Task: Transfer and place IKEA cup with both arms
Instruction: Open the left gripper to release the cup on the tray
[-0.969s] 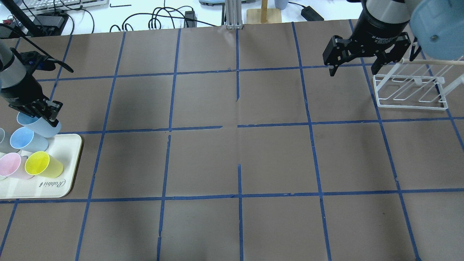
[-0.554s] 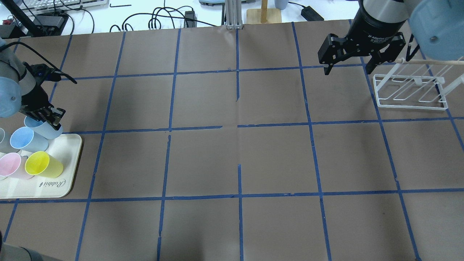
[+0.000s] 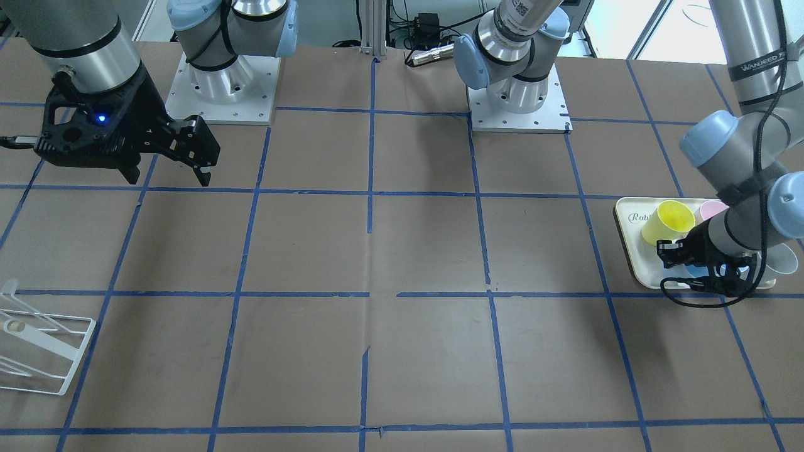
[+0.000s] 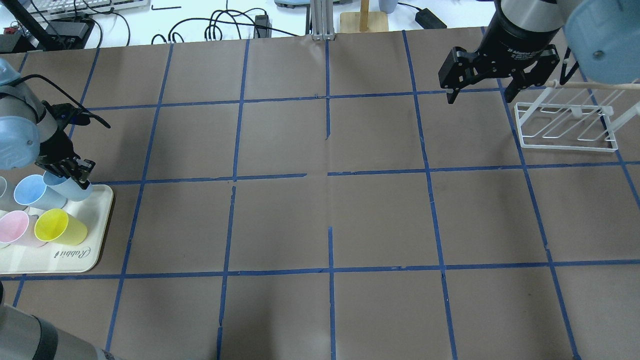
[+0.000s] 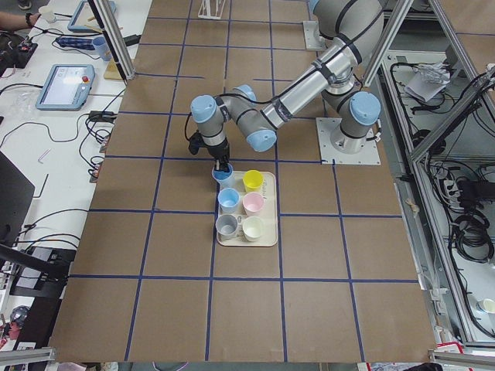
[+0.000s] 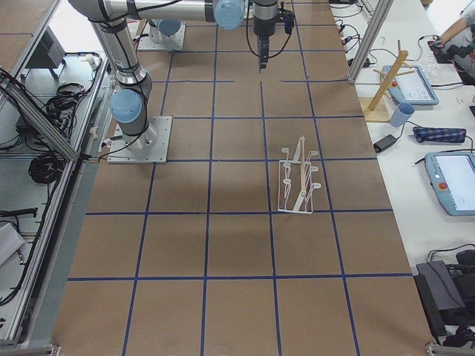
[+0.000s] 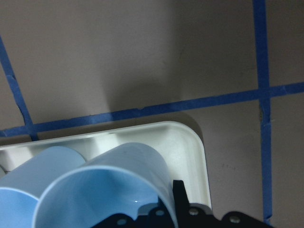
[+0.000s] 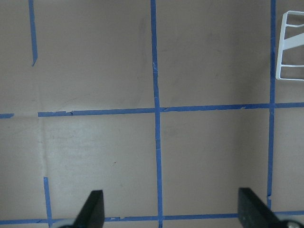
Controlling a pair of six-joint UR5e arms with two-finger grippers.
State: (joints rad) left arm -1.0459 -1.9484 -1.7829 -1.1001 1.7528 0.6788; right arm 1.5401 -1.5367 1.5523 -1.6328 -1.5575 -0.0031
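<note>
now, left fingers (image 4: 81, 170) clamped on ikea cup (image 4: 72, 190)

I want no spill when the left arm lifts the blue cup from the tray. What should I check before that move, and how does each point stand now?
1. Left gripper at the rim of the IKEA cup: ok.
2. Grip closed on the cup wall: cannot tell.
3. IKEA cup free of the second blue cup beside it: cannot tell; they overlap in the wrist view.
4. IKEA cup at the corner of the tray, apart from the yellow cup: ok.
5. Right gripper open and empty for the hand-over: ok.
</note>
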